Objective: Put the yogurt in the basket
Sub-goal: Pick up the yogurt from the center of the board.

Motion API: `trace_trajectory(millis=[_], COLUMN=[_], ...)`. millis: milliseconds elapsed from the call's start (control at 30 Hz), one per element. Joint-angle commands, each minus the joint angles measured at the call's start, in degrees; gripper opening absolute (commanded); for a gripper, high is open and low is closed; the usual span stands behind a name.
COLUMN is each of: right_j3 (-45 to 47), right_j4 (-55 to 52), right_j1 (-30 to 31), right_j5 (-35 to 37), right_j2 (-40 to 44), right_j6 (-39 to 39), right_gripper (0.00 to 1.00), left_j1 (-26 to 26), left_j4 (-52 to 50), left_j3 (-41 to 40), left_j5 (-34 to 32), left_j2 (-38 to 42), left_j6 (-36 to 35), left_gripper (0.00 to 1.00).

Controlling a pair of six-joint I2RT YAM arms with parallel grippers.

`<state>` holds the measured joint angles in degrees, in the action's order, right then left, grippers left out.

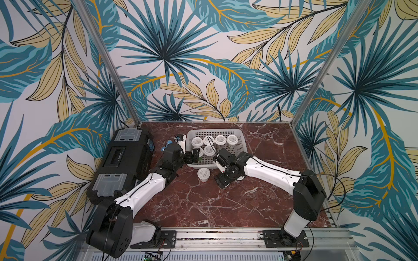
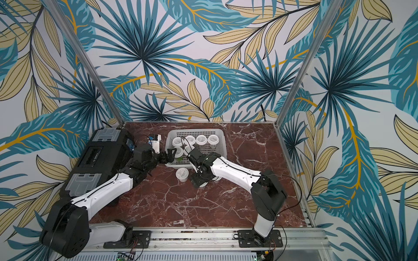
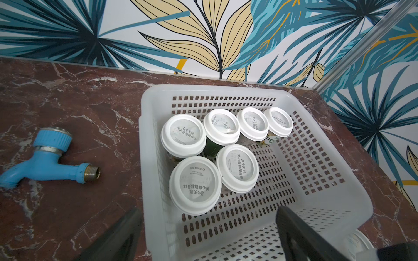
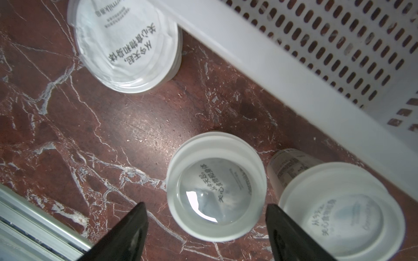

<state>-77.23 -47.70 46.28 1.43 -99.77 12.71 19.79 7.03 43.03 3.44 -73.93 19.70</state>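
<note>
Yogurt cups stand six in the basket and three on the table just beside it, left claw gaping empty over the basket, right claw spread astride one table cup.

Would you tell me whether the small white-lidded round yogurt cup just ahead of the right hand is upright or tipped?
Upright: the yogurt cup stands on the red marble table, flat lid facing up.
</note>
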Motion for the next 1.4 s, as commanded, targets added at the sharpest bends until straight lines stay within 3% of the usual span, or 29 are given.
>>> trace_trajectory(millis=[0, 600, 1367], right_j3=[0.7, 0.2, -0.1], right_j4=[0.6, 0.6, 0.2], right_j1=[0.1, 0.2, 0.1], right_j5=[-1.0, -1.1, 0.2], right_j2=[-1.5, -2.6, -2.3], right_j6=[0.7, 0.9, 1.0], right_gripper=[0.84, 0.84, 0.72], left_j1=[-0.1, -0.2, -0.1], left_j4=[-0.4, -0.6, -0.6], left_j3=[0.9, 1.0, 0.9], left_j5=[-0.6, -0.5, -0.8], left_j2=[1.5, 1.3, 1.5], left_j6=[-0.5, -0.5, -0.5], left_gripper=[0.96, 0.93, 0.93])
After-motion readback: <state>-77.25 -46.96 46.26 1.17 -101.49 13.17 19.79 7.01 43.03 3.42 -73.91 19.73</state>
